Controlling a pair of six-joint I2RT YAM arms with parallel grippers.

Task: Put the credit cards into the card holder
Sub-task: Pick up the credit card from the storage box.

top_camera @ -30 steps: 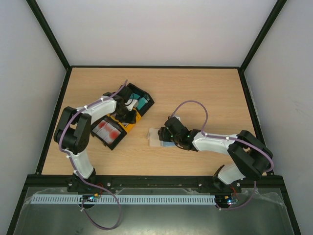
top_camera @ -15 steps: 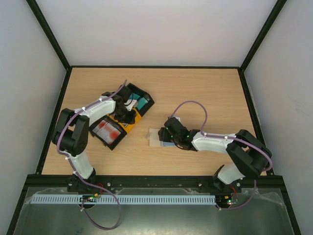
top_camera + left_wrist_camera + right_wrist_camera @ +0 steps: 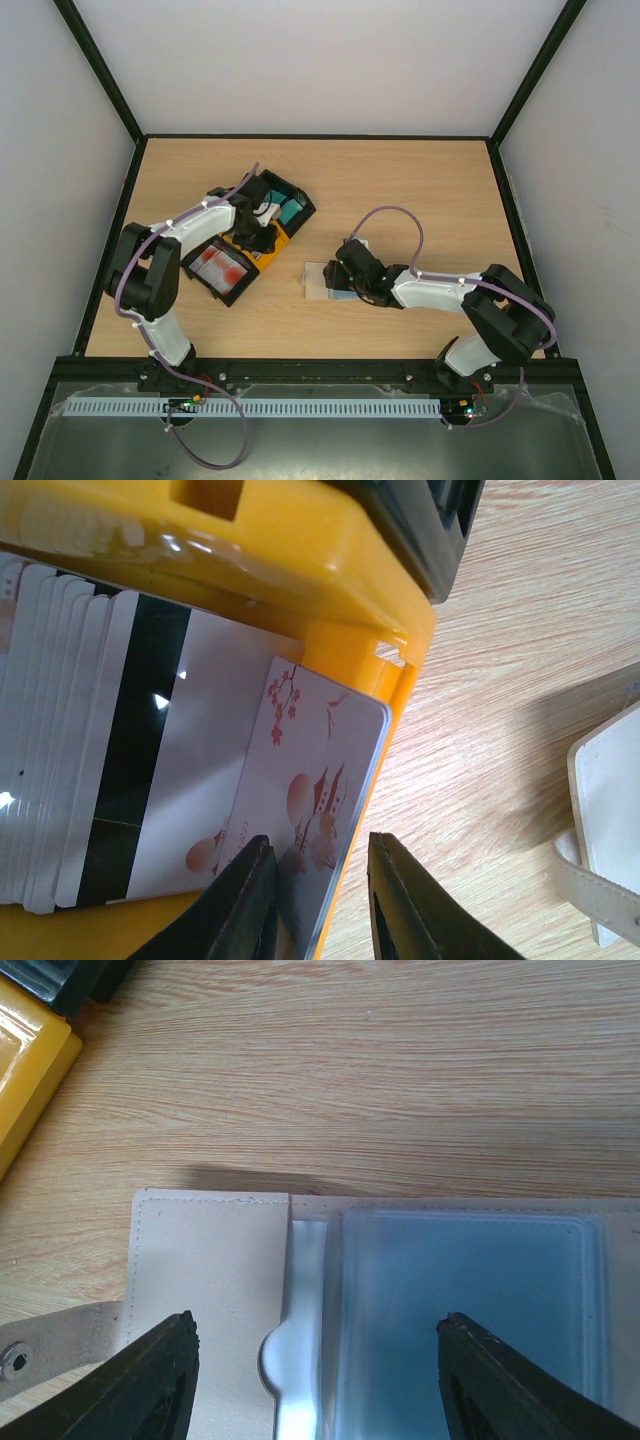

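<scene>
Top view, left arm: We see the left end effector [image 3: 262,235] low over the yellow bin [image 3: 242,248]. Teal cards [image 3: 293,211] lie on the bin's far side and red-marked cards [image 3: 219,268] on its near side. We judge it is there to take one card out.
Top view, right arm: The right end effector [image 3: 350,272] is over the card holder [image 3: 316,278]. The holder lies open on the worktop [image 3: 430,190], near the bin but apart from it.
Left wrist view, grip: The jaws stand narrowly apart, with a white card with red blossom marks [image 3: 315,770] between them. This card is tilted up from the stack of white cards [image 3: 60,730] in the bin. We cannot tell if the pads really press it; a thin gap shows at the right finger [image 3: 405,900].
Left wrist view, obstacles: The yellow wall is just behind the card's top edge, so a corner can catch there on lifting, we think. Only bare wood lies between the bin and the holder's edge at the right.
Right wrist view, grip: The fingers [image 3: 150,1380] are wide apart and hold nothing. They stand over the open holder, one above the beige flap and one above the clear pocket, probably to keep it flat and steady; we cannot tell if they touch it.
Right wrist view, target: The clear pocket [image 3: 460,1290] looks bluish and sits beside the beige flap [image 3: 210,1260].
Right wrist view, obstacles: The strap [image 3: 35,1355] with its snap lies out to the left, on the bin's side, and may get in the way of a card.
</scene>
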